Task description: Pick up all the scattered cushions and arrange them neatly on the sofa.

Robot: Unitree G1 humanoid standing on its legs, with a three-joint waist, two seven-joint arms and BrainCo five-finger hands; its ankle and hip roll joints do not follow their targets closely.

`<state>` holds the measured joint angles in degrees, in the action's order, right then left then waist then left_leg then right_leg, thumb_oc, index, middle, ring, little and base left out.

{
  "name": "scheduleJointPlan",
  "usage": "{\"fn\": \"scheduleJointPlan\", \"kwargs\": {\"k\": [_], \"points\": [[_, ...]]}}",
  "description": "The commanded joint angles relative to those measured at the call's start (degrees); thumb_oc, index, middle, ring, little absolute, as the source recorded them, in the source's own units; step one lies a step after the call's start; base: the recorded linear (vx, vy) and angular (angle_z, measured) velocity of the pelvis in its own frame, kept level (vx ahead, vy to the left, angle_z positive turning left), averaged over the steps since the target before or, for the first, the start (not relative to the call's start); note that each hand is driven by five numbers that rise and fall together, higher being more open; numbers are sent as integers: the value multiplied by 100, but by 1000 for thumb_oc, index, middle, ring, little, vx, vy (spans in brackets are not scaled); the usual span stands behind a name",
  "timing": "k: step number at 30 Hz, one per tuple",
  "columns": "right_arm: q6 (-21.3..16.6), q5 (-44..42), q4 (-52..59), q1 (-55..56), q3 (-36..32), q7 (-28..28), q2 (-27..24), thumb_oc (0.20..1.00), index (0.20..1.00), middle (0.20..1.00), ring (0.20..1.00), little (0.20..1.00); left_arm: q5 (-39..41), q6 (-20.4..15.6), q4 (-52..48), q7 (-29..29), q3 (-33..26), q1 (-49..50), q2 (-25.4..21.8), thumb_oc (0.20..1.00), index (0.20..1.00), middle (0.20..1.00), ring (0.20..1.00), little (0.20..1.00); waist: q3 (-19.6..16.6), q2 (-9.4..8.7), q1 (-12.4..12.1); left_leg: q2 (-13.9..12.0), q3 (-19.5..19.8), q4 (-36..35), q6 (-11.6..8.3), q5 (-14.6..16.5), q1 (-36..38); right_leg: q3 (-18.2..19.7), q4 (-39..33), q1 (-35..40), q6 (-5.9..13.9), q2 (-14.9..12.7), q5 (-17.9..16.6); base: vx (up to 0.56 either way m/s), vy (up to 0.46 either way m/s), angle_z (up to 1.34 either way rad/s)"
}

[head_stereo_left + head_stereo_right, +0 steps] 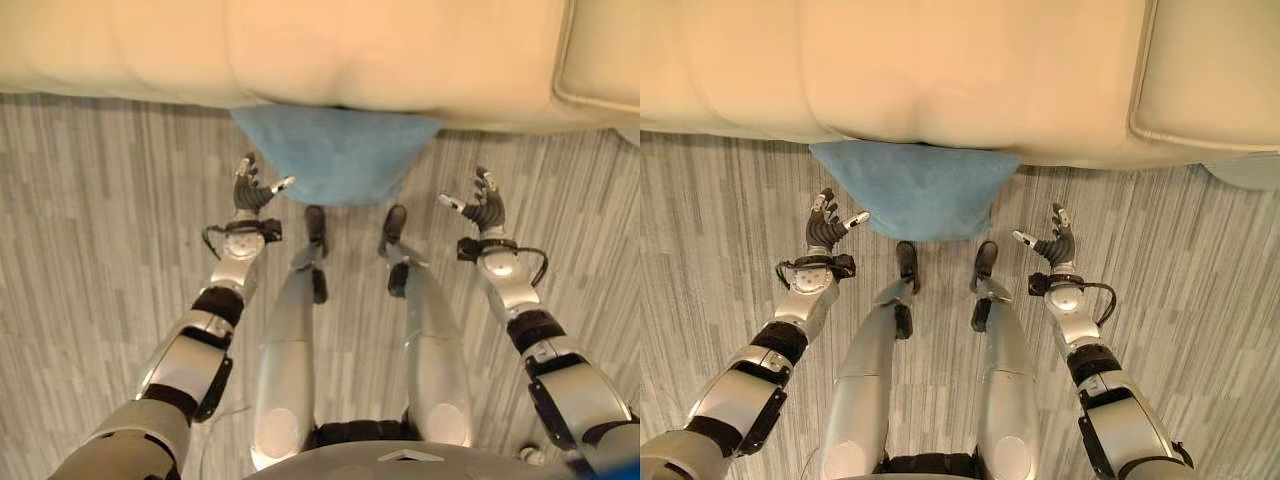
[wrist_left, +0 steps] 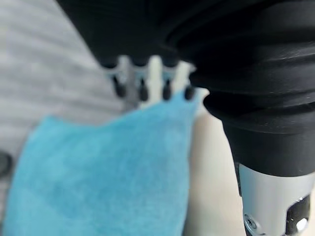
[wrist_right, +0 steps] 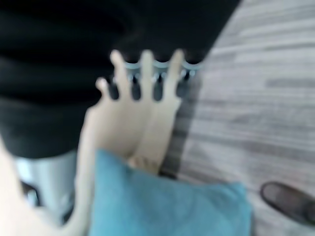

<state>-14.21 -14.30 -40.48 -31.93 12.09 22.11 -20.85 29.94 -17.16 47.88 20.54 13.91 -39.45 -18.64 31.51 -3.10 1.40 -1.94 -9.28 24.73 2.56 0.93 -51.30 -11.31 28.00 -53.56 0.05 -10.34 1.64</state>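
Cushion: blue cushion (image 1: 338,152) on the floor (image 1: 100,200), against the sofa (image 1: 300,50)
My left robot hand (image 1: 252,190): open, empty, beside it
My right robot hand (image 1: 482,206): open, empty

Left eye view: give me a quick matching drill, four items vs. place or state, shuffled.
Items:
1. blue cushion
2. sofa
3. left robot hand
4. right robot hand

Descriptions:
A. cream, across the top of the view
B. open, off the cushion's left corner
C. on the floor against the sofa front
D. open, off the cushion's right corner, over bare floor

Pairs: 1-C, 2-A, 3-B, 4-D
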Motion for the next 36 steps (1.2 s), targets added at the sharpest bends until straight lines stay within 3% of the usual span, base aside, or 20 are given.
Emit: {"fn": "scheduleJointPlan", "kwargs": {"k": [1, 5, 12, 20, 24, 36], "points": [[-263, 133, 366, 267, 4, 290, -179, 1000, 1000, 1000, 1000, 1000, 251, -264, -97, 278, -120, 314, 38, 1000, 1000, 1000, 1000, 1000, -329, 148, -38, -364, 318, -43, -605, -57, -141, 300, -207, 82, 868, -617, -434, -9, 33, -3], [-265, 154, 345, 14, 44, 334, -255, 1000, 1000, 1000, 1000, 1000, 158, -204, 45, 355, -81, 33, -16, 1000, 1000, 1000, 1000, 1000, -329, 135, -3, -395, 282, 34, -615, -57, -503, 383, -133, -319, 887, -653, -482, 3, 37, -6], [-334, -13, 354, -1165, 223, 452, -624, 1000, 1000, 1000, 1000, 1000, 99, -171, 226, 623, 159, -1448, -641, 1000, 1000, 1000, 1000, 1000, -348, 71, 140, -323, 265, 260, -591, -24, -1544, 668, 97, -1455, 948, -653, -559, 22, 66, -3], [-285, -48, 440, -1768, 557, 346, -639, 1000, 1000, 1000, 1000, 1000, -16, -83, 200, 770, 359, -2090, -876, 1000, 1000, 1000, 1000, 1000, -285, 62, 177, -270, 205, 560, -464, 109, -2017, 794, 259, -1955, 985, -607, -578, 35, 74, -4], [-264, -24, 490, -1905, 696, 266, -468, 1000, 1000, 1000, 1000, 1000, -49, -54, 160, 801, 438, -2258, -794, 1000, 1000, 1000, 1000, 1000, -289, 85, 187, -232, 194, 583, -425, 122, -2168, 813, 244, -2114, 1006, -619, -591, 44, 61, -2], [-178, -504, -829, -3537, 959, 335, -391, 1000, 1000, 1000, 1000, 1000, 93, -192, -198, 855, 928, -3120, -248, 1000, 1000, 1000, 1000, 1000, -266, 436, -93, -86, 215, 783, -413, 102, -2566, 953, 723, -2624, 974, -695, -426, 16, 27, 4]]}}
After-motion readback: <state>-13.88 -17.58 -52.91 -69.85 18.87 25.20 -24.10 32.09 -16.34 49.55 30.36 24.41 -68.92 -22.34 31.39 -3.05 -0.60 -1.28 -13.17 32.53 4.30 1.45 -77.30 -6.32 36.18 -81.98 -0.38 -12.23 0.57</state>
